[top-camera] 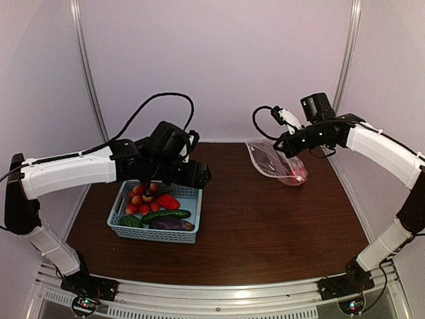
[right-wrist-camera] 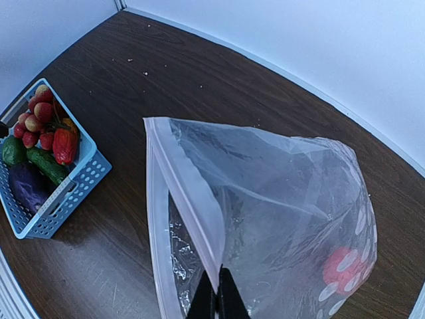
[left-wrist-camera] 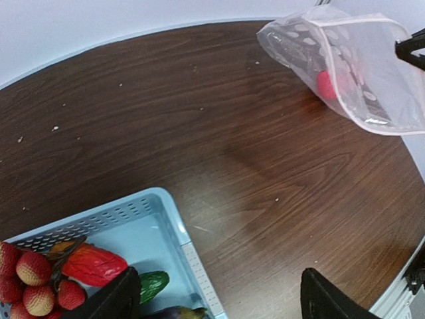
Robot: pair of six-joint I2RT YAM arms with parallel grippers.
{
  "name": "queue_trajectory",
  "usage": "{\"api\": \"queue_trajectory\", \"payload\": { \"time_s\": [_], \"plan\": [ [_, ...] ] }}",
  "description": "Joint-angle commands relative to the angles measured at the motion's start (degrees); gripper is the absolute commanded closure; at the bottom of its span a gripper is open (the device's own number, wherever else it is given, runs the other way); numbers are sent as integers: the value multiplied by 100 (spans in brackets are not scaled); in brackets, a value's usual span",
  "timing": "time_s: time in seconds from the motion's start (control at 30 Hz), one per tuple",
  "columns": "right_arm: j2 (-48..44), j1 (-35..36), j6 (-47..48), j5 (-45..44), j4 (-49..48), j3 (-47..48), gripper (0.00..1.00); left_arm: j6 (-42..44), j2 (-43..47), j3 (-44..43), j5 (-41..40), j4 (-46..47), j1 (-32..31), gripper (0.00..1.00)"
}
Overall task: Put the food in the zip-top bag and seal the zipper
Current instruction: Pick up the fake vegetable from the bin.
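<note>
Now the left gripper (left-wrist-camera: 216,296), jaws apart, hovers by the right edge of the basket while the right gripper (right-wrist-camera: 217,294) pinches the zipper (right-wrist-camera: 191,203) of the bag (right-wrist-camera: 285,193), so we're mid-loading, and next comes a descent onto one piece.

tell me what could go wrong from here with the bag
1. The right gripper pinches the zip-top bag at one spot on its zipper; with the red piece inside and more to come, it may slip.
2. It hangs only partly open, so food may miss.
3. The open left gripper is near crowded lychees and pepper in the basket, and could snag both.
</note>
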State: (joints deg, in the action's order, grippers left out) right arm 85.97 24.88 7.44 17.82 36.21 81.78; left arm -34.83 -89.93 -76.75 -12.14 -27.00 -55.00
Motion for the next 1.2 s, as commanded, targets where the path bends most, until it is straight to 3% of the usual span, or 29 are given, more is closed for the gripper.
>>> {"api": "queue_trajectory", "payload": {
  "time_s": [0.0, 0.07, 0.17, 0.3, 0.37, 0.57, 0.67, 0.8, 0.9, 0.97, 1.07, 1.17],
  "plan": [
    [104, -37, 103, 368, -24, -43, 100, 58, 380, 253, -409, -569, 122, 12],
    [149, -58, 185, 441, 114, 70, 100, -99, 606, 465, -661, -585, 130, 3],
    [181, -79, 263, 492, 266, 140, 100, -497, 933, 797, -806, -718, 140, 2],
    [187, -150, 290, 532, 427, 189, 100, -523, 573, 126, -546, -2060, 90, 2],
    [163, -161, 269, 572, 452, 210, 100, -478, 767, 301, -952, -2018, -56, 2],
    [-1, -192, 389, 668, 706, 390, 100, -542, 1730, 1064, -1091, -1471, -79, 2],
    [-139, -195, 475, 687, 766, 334, 100, -1235, 1916, 1157, -1691, -2302, -65, 2],
    [-294, -195, 490, 817, 757, 201, 100, -488, 2036, 1419, -1663, -2294, -60, 2],
    [-318, -200, 555, 870, 729, 148, 100, -233, 2404, 1961, -1063, -1730, 208, 10],
    [-325, -207, 578, 912, 710, 146, 100, -198, 2396, 2084, -419, -1589, 546, 22],
    [-362, -205, 571, 976, 669, 135, 100, 24, 2137, 2001, 340, -1570, 650, 25],
    [-390, -208, 496, 1025, 530, -6, 100, 355, 1598, 1685, 1012, -2004, 651, 20]
  ]
}}
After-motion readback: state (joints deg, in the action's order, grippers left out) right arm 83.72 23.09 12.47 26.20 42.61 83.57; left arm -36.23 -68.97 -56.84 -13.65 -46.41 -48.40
